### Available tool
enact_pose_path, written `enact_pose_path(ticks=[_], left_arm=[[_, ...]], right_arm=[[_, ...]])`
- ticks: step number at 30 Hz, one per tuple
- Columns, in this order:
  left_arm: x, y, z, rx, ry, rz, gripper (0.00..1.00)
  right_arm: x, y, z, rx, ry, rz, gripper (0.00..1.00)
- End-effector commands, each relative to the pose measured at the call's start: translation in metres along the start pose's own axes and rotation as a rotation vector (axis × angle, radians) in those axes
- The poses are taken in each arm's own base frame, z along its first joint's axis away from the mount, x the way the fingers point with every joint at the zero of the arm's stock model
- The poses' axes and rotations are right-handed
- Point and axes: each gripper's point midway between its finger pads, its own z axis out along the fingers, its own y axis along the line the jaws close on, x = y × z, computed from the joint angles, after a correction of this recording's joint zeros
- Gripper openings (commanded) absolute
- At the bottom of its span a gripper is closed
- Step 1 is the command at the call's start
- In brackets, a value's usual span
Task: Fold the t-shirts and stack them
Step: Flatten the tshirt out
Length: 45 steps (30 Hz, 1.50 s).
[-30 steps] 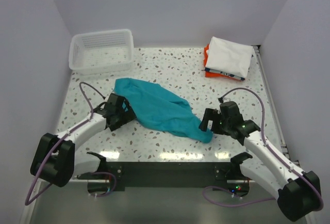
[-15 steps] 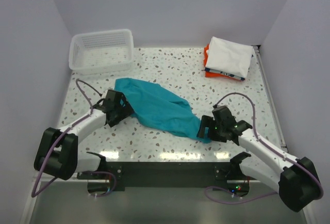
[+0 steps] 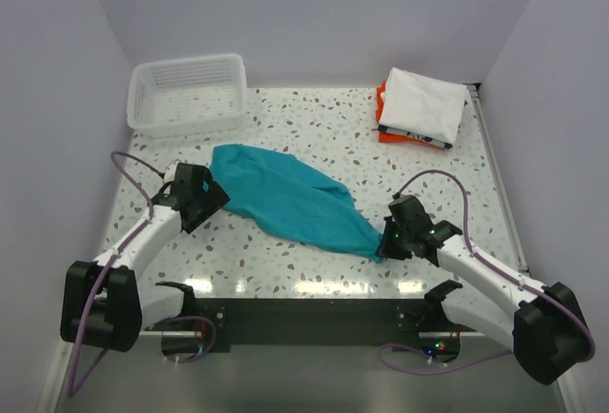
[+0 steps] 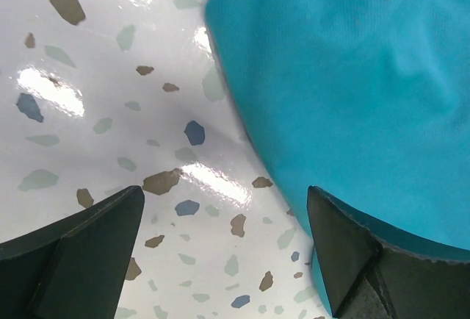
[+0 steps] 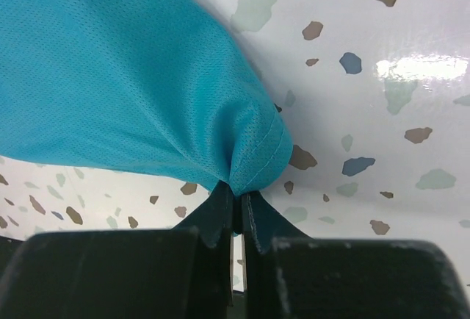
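Note:
A teal t-shirt (image 3: 285, 194) lies crumpled in a long diagonal strip across the middle of the speckled table. My right gripper (image 3: 384, 244) is shut on the shirt's near right end; in the right wrist view its jaws pinch a hemmed corner of the teal cloth (image 5: 253, 165). My left gripper (image 3: 211, 200) stands open at the shirt's far left end, low over the table. In the left wrist view one finger (image 4: 352, 253) overlaps the teal edge (image 4: 345, 98) and the other is over bare table. A folded stack (image 3: 422, 107) with a white shirt on top and orange beneath sits at the back right.
A white slatted plastic basket (image 3: 187, 94) stands at the back left corner. Purple-grey walls close the table on three sides. Purple cables loop from both arms. The black mounting rail (image 3: 304, 313) runs along the near edge.
My right gripper moved in to the shirt's near right end and shut on its corner. My left gripper shifted left and farther back toward the shirt's left edge, staying open.

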Motion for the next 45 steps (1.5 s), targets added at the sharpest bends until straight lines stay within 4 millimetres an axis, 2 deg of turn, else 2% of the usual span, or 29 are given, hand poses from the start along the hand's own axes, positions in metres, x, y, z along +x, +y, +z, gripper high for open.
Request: enact_pose_path(ticks=[1, 7, 10, 14, 16, 17, 19, 21, 22, 23, 24, 26, 28, 29, 31, 32, 33, 35, 36, 37, 38, 39, 40, 42, 43, 44, 45], left_arm=[[-0.027, -0.003, -0.007, 0.000, -0.068, -0.008, 0.98], [-0.034, -0.015, 0.014, 0.028, -0.046, -0.024, 0.97], [-0.035, -0.026, 0.027, 0.059, -0.023, -0.027, 0.93], [-0.033, -0.037, 0.040, 0.084, 0.013, -0.005, 0.72], [-0.031, -0.037, 0.046, 0.085, 0.017, -0.003, 0.66], [-0.031, -0.037, 0.048, 0.083, 0.015, -0.003, 0.58], [-0.030, -0.038, 0.056, 0.081, 0.026, 0.001, 0.53], [-0.029, -0.040, 0.063, 0.066, 0.047, 0.009, 0.42], [-0.028, -0.040, 0.066, 0.061, 0.052, 0.011, 0.36], [-0.024, -0.039, 0.071, 0.055, 0.069, 0.013, 0.13], [-0.027, -0.044, 0.071, 0.067, 0.068, 0.016, 0.00], [-0.027, -0.047, 0.070, 0.073, 0.084, 0.031, 0.00], [-0.037, -0.054, 0.059, 0.098, 0.058, 0.038, 0.00], [-0.051, -0.060, 0.044, 0.124, 0.006, 0.034, 0.00], [-0.065, -0.063, 0.024, 0.139, -0.051, 0.028, 0.00], [-0.080, -0.068, 0.003, 0.174, -0.118, 0.019, 0.00], [-0.091, -0.073, -0.012, 0.196, -0.156, 0.015, 0.00], [-0.103, -0.073, -0.036, 0.214, -0.210, 0.011, 0.00], [-0.114, -0.077, -0.062, 0.251, -0.264, 0.001, 0.00], [-0.121, -0.077, -0.075, 0.264, -0.297, -0.008, 0.00], [-0.129, -0.079, -0.100, 0.310, -0.349, -0.023, 0.00], [-0.132, -0.079, -0.113, 0.328, -0.368, -0.041, 0.00], [-0.134, -0.080, -0.126, 0.356, -0.388, -0.053, 0.00], [-0.143, -0.083, -0.164, 0.432, -0.455, -0.080, 0.00], [-0.146, -0.084, -0.177, 0.460, -0.475, -0.084, 0.00], [-0.152, -0.084, -0.203, 0.497, -0.513, -0.097, 0.00], [-0.155, -0.085, -0.218, 0.519, -0.534, -0.103, 0.00]], right_arm=[[-0.011, -0.004, -0.002, 0.037, -0.044, -0.006, 0.00], [-0.016, 0.003, -0.003, 0.016, -0.052, -0.021, 0.00], [-0.015, 0.008, -0.002, -0.015, -0.054, -0.018, 0.00], [-0.018, 0.012, -0.002, -0.031, -0.061, -0.018, 0.00], [-0.020, 0.013, -0.002, -0.036, -0.067, -0.023, 0.00], [-0.021, 0.014, -0.003, -0.039, -0.072, -0.031, 0.00], [-0.024, 0.016, -0.003, -0.046, -0.082, -0.040, 0.00], [-0.027, 0.018, -0.004, -0.051, -0.088, -0.057, 0.00], [-0.029, 0.019, -0.004, -0.049, -0.087, -0.059, 0.00], [-0.031, 0.021, -0.006, -0.051, -0.091, -0.069, 0.00], [-0.033, 0.021, -0.007, -0.049, -0.095, -0.074, 0.00], [-0.043, 0.027, -0.013, -0.052, -0.119, -0.087, 0.00], [-0.052, 0.027, -0.020, -0.033, -0.143, -0.104, 0.00], [-0.065, 0.032, -0.030, -0.037, -0.185, -0.117, 0.00], [-0.082, 0.034, -0.044, -0.025, -0.254, -0.124, 0.00], [-0.095, 0.041, -0.057, -0.037, -0.299, -0.132, 0.00], [-0.101, 0.040, -0.064, -0.020, -0.326, -0.133, 0.00], [-0.119, 0.049, -0.090, -0.043, -0.400, -0.133, 0.00], [-0.122, 0.048, -0.098, -0.038, -0.420, -0.132, 0.00], [-0.132, 0.052, -0.114, -0.051, -0.472, -0.130, 0.00], [-0.136, 0.053, -0.124, -0.055, -0.504, -0.131, 0.00], [-0.138, 0.050, -0.132, -0.045, -0.519, -0.129, 0.00], [-0.144, 0.053, -0.150, -0.067, -0.568, -0.125, 0.00], [-0.146, 0.050, -0.167, -0.064, -0.596, -0.127, 0.00], [-0.151, 0.053, -0.184, -0.077, -0.634, -0.123, 0.00], [-0.153, 0.053, -0.196, -0.089, -0.657, -0.126, 0.00], [-0.152, 0.052, -0.204, -0.091, -0.664, -0.131, 0.00]])
